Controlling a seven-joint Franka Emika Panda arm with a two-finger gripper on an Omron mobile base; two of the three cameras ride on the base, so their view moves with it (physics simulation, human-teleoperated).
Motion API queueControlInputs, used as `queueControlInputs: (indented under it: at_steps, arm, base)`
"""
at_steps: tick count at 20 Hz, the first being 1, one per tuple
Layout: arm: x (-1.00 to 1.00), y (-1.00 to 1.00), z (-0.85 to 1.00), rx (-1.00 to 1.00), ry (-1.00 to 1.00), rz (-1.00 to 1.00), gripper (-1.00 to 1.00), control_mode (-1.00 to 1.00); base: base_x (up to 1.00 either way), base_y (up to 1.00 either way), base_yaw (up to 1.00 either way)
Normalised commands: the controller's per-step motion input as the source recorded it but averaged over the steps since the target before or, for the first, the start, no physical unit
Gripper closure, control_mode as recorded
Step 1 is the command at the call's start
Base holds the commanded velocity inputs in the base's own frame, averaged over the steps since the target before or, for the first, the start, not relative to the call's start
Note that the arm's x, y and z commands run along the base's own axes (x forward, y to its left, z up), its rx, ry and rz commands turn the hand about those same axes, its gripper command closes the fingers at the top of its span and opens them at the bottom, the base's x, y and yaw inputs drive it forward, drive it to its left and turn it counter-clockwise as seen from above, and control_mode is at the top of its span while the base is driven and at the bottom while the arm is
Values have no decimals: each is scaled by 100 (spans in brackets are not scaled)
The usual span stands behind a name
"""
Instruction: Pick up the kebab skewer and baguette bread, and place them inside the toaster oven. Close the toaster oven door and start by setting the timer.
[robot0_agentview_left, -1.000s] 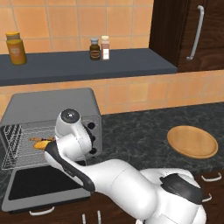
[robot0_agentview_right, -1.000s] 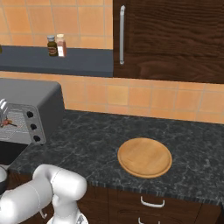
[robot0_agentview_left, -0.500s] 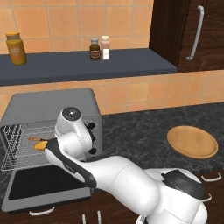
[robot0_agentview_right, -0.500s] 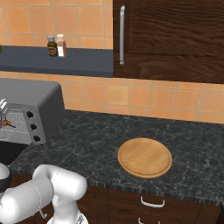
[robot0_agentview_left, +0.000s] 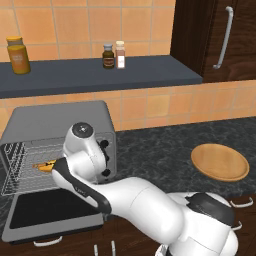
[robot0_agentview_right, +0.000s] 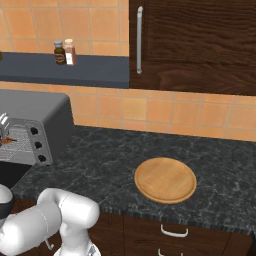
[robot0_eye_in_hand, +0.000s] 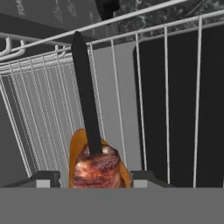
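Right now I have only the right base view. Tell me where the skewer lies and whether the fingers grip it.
Observer: In the hand view the kebab skewer lies on the wire rack, meat end over the baguette bread.
Operator: Report the fingers.
Observer: The fingers stand apart, a gap each side of the meat.
Operator: Check the door.
Observer: Left base view: the toaster oven door lies dropped open.
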Motion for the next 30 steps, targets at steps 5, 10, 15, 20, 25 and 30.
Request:
queueControlInputs:
  at_steps: [5,10,15,20,25,30]
  arm:
    - [-5,0,39,0,4,0,-100,-100]
    - [-7,0,36,-1,4,0,-100,-100]
    - [-55,1,9,-11,0,6,-100,-100]
    - [-24,14,9,-9,3,12,-100,-100]
    - [21,1,15,-1,1,2,-100,-100]
    - [10,16,-2,-6,3,0,-100,-100]
  base:
    - [0,0,0]
    - [0,0,0]
    - [0,0,0]
    - [0,0,0]
    - [0,0,0]
    - [0,0,0]
